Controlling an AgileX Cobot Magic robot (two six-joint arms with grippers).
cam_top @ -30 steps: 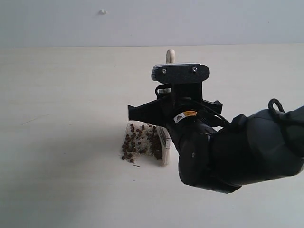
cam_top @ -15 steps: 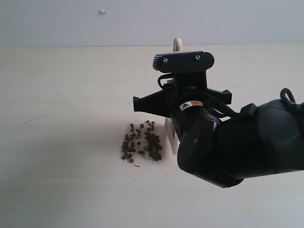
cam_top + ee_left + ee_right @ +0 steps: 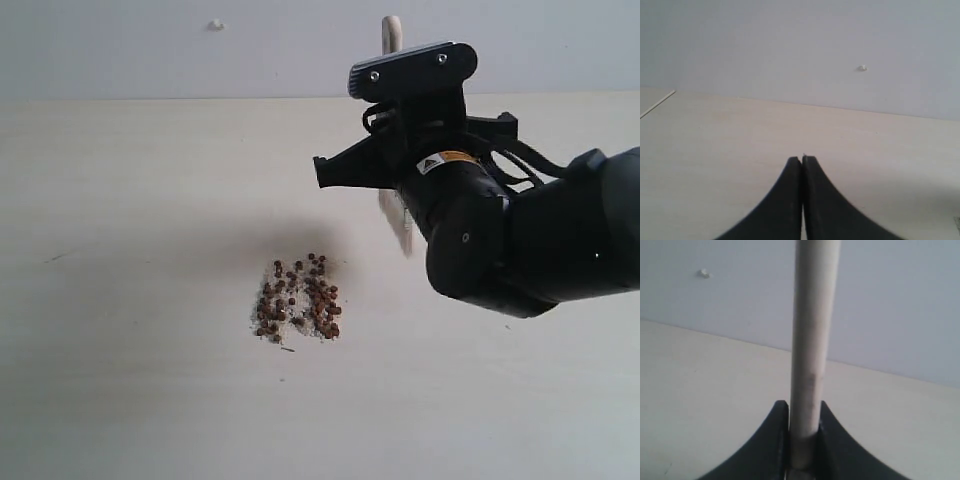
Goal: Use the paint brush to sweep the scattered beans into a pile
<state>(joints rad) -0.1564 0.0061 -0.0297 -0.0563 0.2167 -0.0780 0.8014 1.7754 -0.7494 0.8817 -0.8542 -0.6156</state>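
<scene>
Right gripper (image 3: 804,412): jaws were clamped on the pale wooden handle of the paint brush (image 3: 812,330), one jaw on each side, touching it.

Brush orientation: the long axis stood near upright. In the exterior view the rounded handle end (image 3: 392,30) pointed up and showed above the arm's wrist housing. The whitish bristle end (image 3: 398,228) pointed down toward the table (image 3: 120,200) and showed blurred below the housing. The bristles were clear of the table.

Beans (image 3: 298,300): the reddish-brown beans lay in one compact cluster on the table, with fine pale grains (image 3: 262,312) among them. The cluster sat to the left of the bristle end and nearer the camera, apart from it.

Left gripper (image 3: 802,162): jaws were pressed together with nothing between them, over bare table and away from the beans.
</scene>
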